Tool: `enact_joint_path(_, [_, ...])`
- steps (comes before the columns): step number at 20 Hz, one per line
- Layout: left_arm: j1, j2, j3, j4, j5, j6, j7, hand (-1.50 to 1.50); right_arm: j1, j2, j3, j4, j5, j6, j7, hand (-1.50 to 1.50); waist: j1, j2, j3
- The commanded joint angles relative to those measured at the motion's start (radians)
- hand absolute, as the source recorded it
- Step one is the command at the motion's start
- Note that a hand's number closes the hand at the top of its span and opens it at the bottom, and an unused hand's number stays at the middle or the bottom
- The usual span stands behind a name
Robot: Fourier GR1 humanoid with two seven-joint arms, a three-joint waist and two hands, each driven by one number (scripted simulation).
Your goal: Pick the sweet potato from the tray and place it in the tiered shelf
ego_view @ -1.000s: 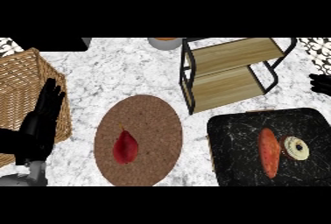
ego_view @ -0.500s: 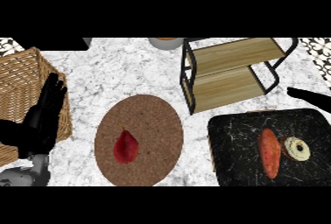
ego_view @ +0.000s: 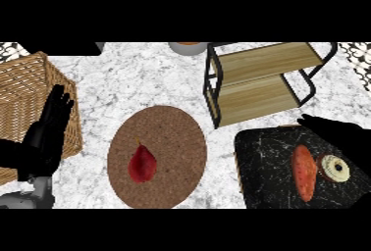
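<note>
The sweet potato (ego_view: 305, 167), long and orange-red, lies on the black marbled tray (ego_view: 268, 171) at the lower right, next to a pale ring-shaped pastry (ego_view: 335, 168). Behind the tray stands the tiered shelf (ego_view: 262, 78), two wooden levels in a black frame. My right hand (ego_view: 330, 126) comes in from the right edge, fingers straight and pointing left. It hovers over the tray's far right corner, a little above the sweet potato and not touching it. At the left my left hand (ego_view: 48, 133) rests open, fingers up, in front of the basket.
A wicker basket (ego_view: 25, 90) fills the left side. A round brown mat (ego_view: 159, 157) in the middle carries a red pear (ego_view: 143, 163). A bowl (ego_view: 188, 47) stands at the counter's far edge, left of the shelf.
My right hand has moved in from the right edge, leftward and down, over the tray's far corner. The left hand has drifted slightly right. The sweet potato has not moved.
</note>
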Motion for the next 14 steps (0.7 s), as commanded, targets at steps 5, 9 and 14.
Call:
enact_joint_path(5, [-0.079,-0.033,-0.007,-0.021,-0.063,0.025,0.123,0.0,0.068,0.064,0.034,0.041,0.233,-0.016,-0.011,-1.5,-0.007,0.0,0.001])
enact_joint_path(9, [-0.064,-0.067,0.03,0.027,-0.076,-0.011,0.041,0.0,0.064,0.139,0.045,0.145,0.316,-0.029,-0.124,-1.5,-0.004,0.0,0.0])
enact_joint_path(14, [-0.019,-0.072,0.037,-0.035,-0.098,-0.024,0.072,0.0,0.02,0.235,0.085,0.246,0.41,-0.054,-0.143,-1.5,0.001,0.001,0.001])
